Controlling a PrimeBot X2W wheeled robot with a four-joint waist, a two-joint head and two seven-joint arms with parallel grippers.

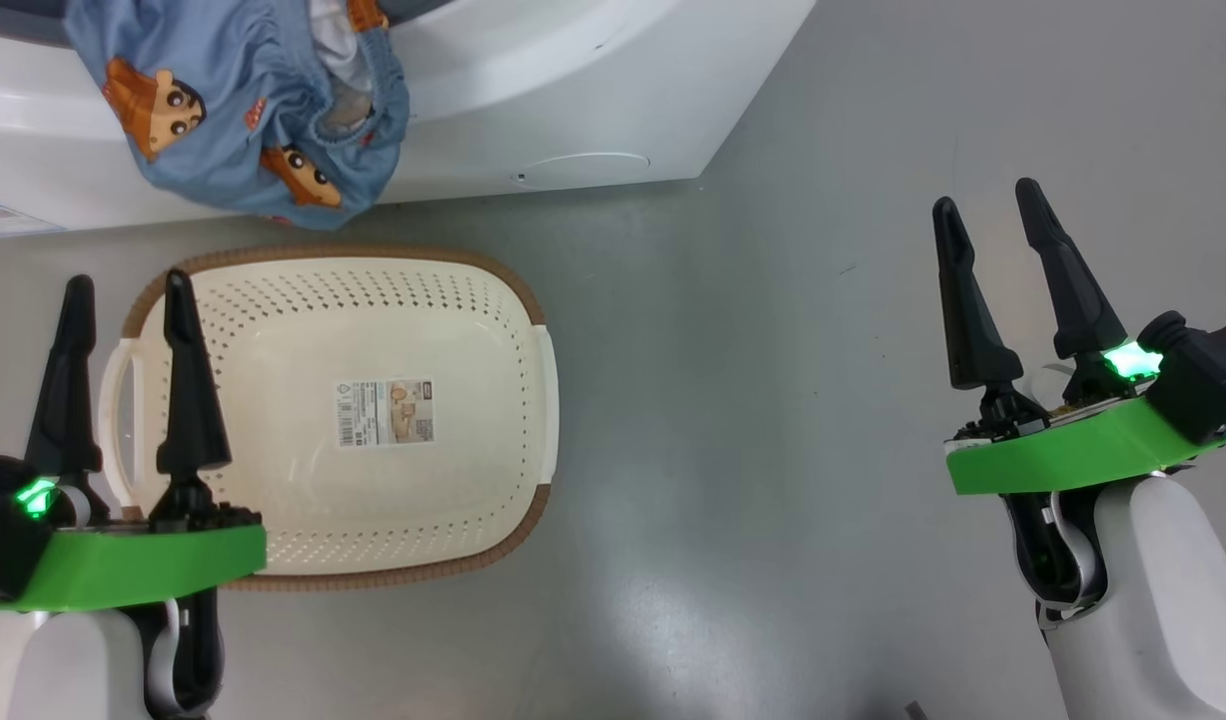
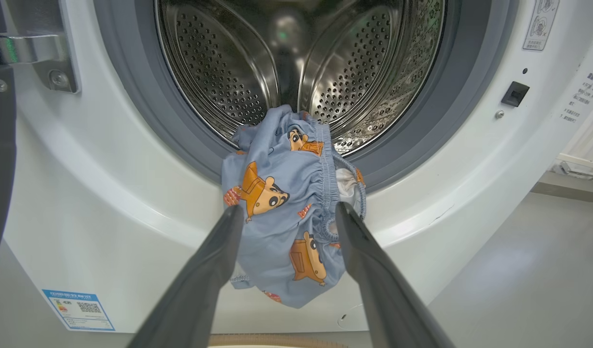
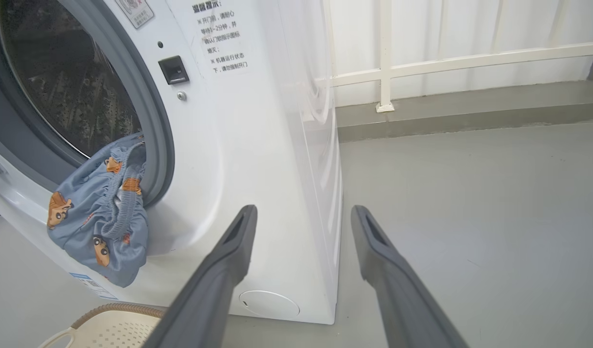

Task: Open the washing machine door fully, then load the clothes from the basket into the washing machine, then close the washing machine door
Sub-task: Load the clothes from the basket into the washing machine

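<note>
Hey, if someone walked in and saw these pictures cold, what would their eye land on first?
Most likely the clothes, light-blue cartoon-print fabric hanging half out of the washing machine over its grey gasket. Next, the basket on the floor before it, bottom bare but for a paper label. The left gripper and right gripper stand open, holding nothing.

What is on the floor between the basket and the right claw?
Nothing. In the head view the grey floor between the basket and the right claw is bare.
</note>
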